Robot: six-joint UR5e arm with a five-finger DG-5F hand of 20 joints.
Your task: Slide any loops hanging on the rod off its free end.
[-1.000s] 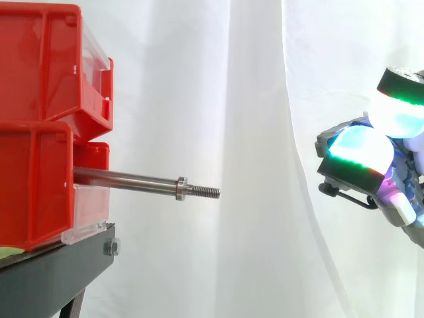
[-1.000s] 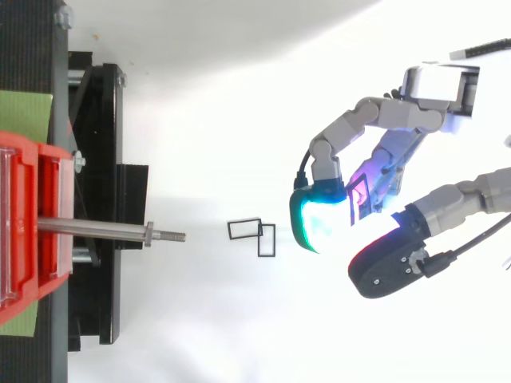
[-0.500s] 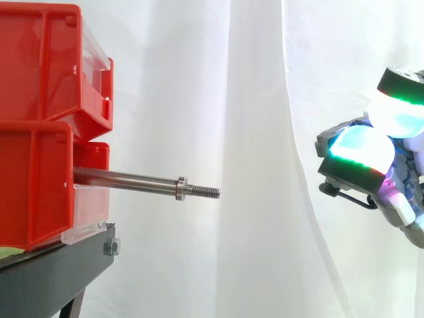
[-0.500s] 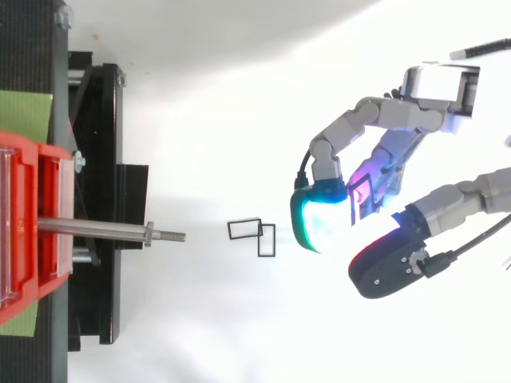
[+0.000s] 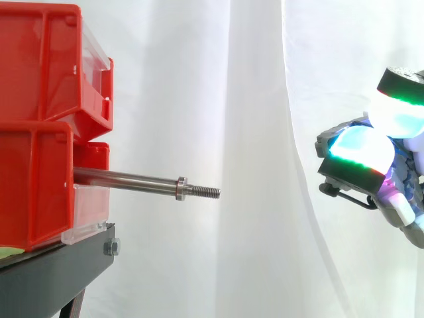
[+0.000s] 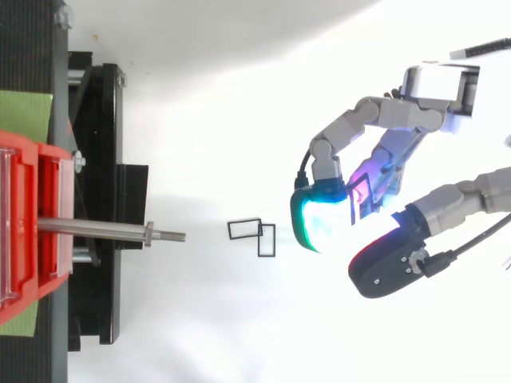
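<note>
The steel rod sticks out level from between the red bins, and its threaded free end points right. Nothing hangs on the rod. Two small black rectangular loops lie side by side on the white ground, just past the rod's tip. My hand hovers well to the right of the rod, a little above its height, with its glowing pads turned toward each other. A thin dark rectangular outline shows inside the hand; what it is stays unclear.
Two stacked red bins stand on a black stand at the left. A white curtain hangs behind. Open space lies between the rod's tip and my hand.
</note>
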